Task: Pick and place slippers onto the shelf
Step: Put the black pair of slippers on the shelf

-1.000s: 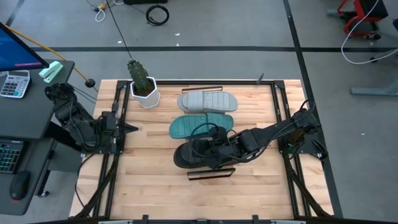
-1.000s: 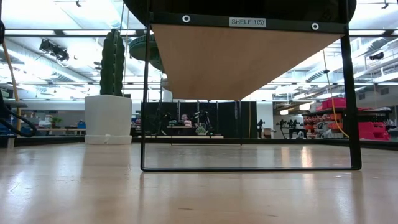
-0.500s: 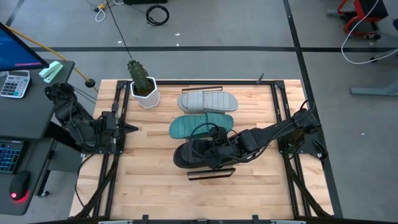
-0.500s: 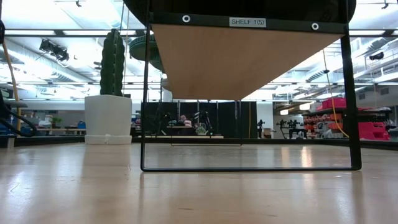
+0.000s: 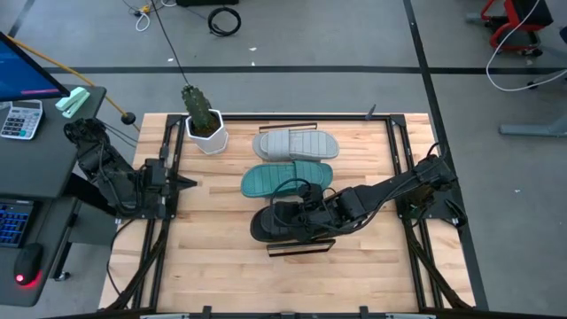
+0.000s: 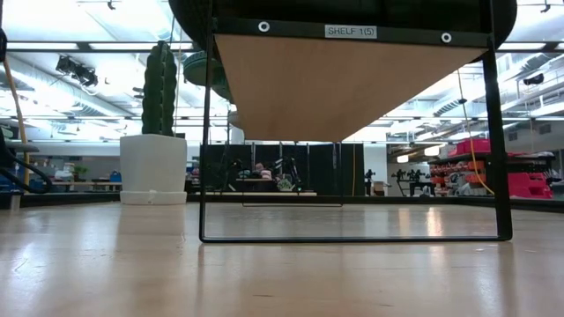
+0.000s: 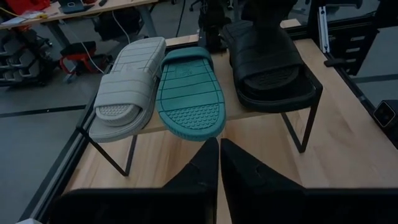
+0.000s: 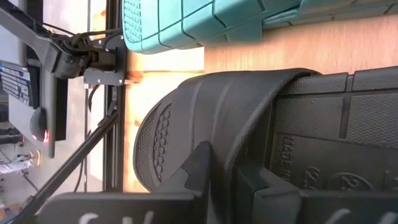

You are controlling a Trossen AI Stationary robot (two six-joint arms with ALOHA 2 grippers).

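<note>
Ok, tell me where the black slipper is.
In the high view, the black slipper lies on the shelf, beside the teal slipper, under the right end effector.

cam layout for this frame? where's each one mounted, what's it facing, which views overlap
High: overhead, straight down on the shelf; both arms show, right gripper on the black slipper.
Low: tabletop height, under the shelf, facing the room; no arm visible.
Left wrist: faces three slippers on the shelf; own shut left gripper at bottom.
Right wrist: close on the black slipper, own fingers gripping it.
Shared: high and left wrist both show all three slippers.
</note>
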